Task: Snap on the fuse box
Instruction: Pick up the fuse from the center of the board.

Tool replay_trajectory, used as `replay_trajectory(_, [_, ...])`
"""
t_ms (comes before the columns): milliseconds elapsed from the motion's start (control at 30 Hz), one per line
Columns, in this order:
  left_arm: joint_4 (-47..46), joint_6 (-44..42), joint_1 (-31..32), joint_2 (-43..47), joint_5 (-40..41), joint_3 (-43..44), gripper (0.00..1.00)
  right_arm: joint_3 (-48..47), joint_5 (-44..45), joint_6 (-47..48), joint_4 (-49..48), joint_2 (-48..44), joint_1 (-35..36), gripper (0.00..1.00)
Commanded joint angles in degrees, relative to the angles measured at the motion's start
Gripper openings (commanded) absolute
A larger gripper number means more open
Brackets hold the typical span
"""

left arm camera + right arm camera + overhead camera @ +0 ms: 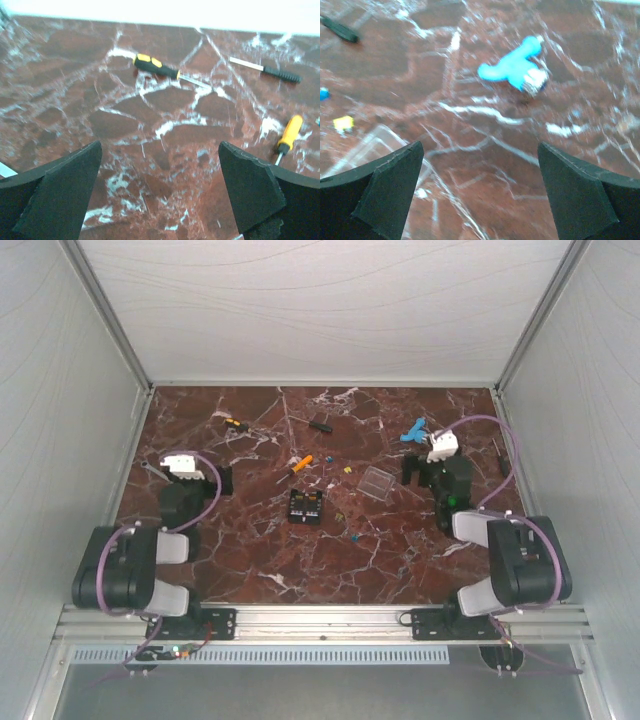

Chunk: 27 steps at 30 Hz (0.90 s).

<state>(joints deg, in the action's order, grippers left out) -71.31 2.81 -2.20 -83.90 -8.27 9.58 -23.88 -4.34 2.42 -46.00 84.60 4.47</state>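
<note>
**Left pincer** [160,146]: jaws are spread wide and nothing is held. Only bare bench [165,112] is seen in the gap.

**Right pincer** [480,146]: jaws are likewise spread wide and empty, over the bench.

**Fuse box** [305,506]: black and square, laid flat on the bench between the two pincers and well apart from both. It is placed right of the left pincer and left of the right pincer, somewhat nearer the arm bases than either. Small coloured fuses are seen inside. It is caught by neither wrist camera.

**Lid** [372,147]: clear and square, laid flat just left of the right pincer and partly hidden behind that pincer's left jaw. It is set apart from the fuse box.

**Yellow fuse** [343,123]: loose on the bench, left of the right pincer, just beyond the lid.

**Blue piece** [323,93]: small, farther left again, cut off by the frame edge.

**Orange screwdriver** [290,132]: found ahead and to the right of the left pincer.

**Blue tool** [512,65]: found ahead of the right pincer, slightly right, with a pale end. Its detail is blurred.

**Yellow-black screwdriver** [156,66]: laid farther ahead of the left pincer, shaft pointed right.

**Black screwdriver** [282,75]: laid far ahead and right of the left pincer, and seen far ahead and left of the right pincer.
</note>
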Motion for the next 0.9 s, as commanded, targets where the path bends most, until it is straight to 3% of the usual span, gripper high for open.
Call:
replay_trajectory(0, [4.21, 2.19, 0.55, 10.38, 5.44, 1.43, 1.00, -5.88, 3.08, 2.24, 12.80, -5.44, 5.51, 0.95])
replay_trajectory(200, [27.79, 16.34, 0.74, 21.69, 1.70, 7.28, 1.00, -12.65, 8.89, 0.22, 29.14, -7.91, 19.78, 0.95])
replay_trajectory(400, [35.41, 30.40, 3.39, 25.42, -11.30, 7.78, 1.00, -16.02, 11.63, -6.03, 41.24, -7.07, 32.10, 0.93])
replay_trajectory(667, [45.68, 34.35, 11.67, 27.13, -16.74, 8.52, 1.00, -20.38, 12.68, -16.57, 56.92, -4.15, 40.36, 0.84])
replay_trajectory(867, [50.94, 34.37, 16.17, 27.40, -16.14, 8.50, 0.99, -19.32, 13.37, -24.52, 60.72, -2.92, 41.33, 0.72])
